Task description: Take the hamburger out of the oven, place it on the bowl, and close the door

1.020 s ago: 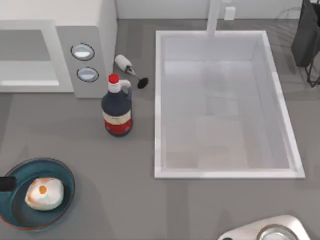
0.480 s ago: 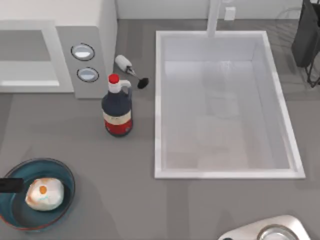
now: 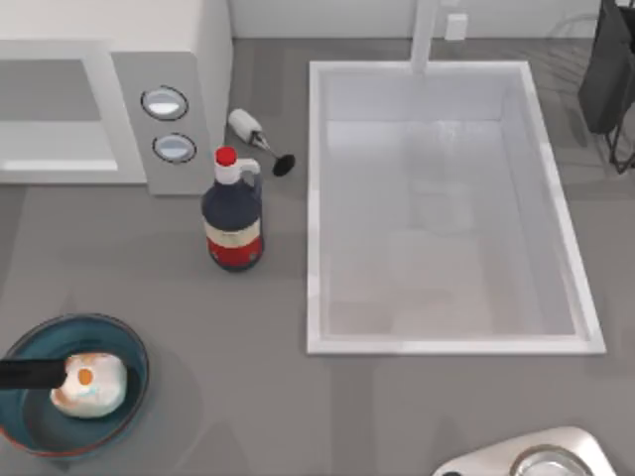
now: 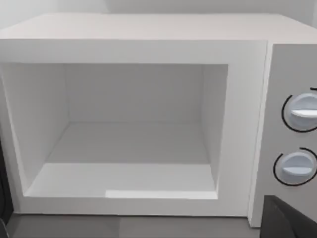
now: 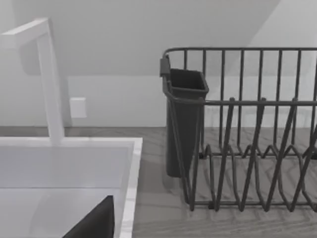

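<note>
Once seated in the wide dark blue-teal bowl (image 3: 124,342) with the thin reddish-brown rim, as now, the small cream-white hamburger (image 3: 91,384) with the orange spot needs no further carrying. Only the door left to shut.

Straight ahead of the left gripper (image 4: 288,221): the boxy white oven (image 4: 148,49), grey cavity gaping and bare, two silver-rimmed knobs (image 4: 298,140) off to one side of the approach line. Directly beneath or just beside that same gripper, seemingly the dark bar over the bowl's edge in the top view: bowl and hamburger. Hard to be sure that the bar is the gripper and not another part of the arm.

Left arm clearly the nearer one, wrist levelled at the opening. Cannot tell whether open or closed.

Door probably hanging beyond the cavity's side away from the knobs, long axis across the opening once swung; a sideways reach and push judged likely.

Right gripper (image 5: 94,224) well apart, parked facing the white sink (image 5: 130,173) and dark wire dish rack (image 5: 247,148); state likewise impossible to tell.
</note>
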Controlling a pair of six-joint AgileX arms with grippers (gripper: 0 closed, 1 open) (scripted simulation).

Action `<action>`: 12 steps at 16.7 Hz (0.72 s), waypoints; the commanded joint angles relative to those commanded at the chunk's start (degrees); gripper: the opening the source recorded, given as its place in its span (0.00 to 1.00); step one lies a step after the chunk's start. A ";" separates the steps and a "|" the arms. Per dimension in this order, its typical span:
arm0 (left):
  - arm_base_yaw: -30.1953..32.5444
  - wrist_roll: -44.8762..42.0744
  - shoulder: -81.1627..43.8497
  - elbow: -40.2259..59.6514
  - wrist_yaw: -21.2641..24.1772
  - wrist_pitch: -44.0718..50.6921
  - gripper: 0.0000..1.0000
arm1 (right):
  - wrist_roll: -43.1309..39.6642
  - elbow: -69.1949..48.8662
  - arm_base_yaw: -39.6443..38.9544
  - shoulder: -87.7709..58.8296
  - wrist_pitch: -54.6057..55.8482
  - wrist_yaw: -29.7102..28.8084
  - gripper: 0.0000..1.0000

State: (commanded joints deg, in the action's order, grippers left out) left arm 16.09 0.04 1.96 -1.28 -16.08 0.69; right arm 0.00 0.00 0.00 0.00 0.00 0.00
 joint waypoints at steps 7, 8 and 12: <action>-7.39 0.13 5.70 -1.25 7.39 4.42 0.00 | 0.00 0.00 0.00 0.00 0.00 0.00 1.00; -8.37 0.15 6.62 -1.46 8.37 5.08 0.00 | 0.00 0.00 0.00 0.00 0.00 0.00 1.00; -8.52 0.11 6.88 -0.96 8.57 5.26 0.00 | 0.00 0.00 0.00 0.00 0.00 0.00 1.00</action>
State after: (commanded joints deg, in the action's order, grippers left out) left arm 7.58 0.16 8.84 -2.24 -7.52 5.94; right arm 0.00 0.00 0.00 0.00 0.00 0.00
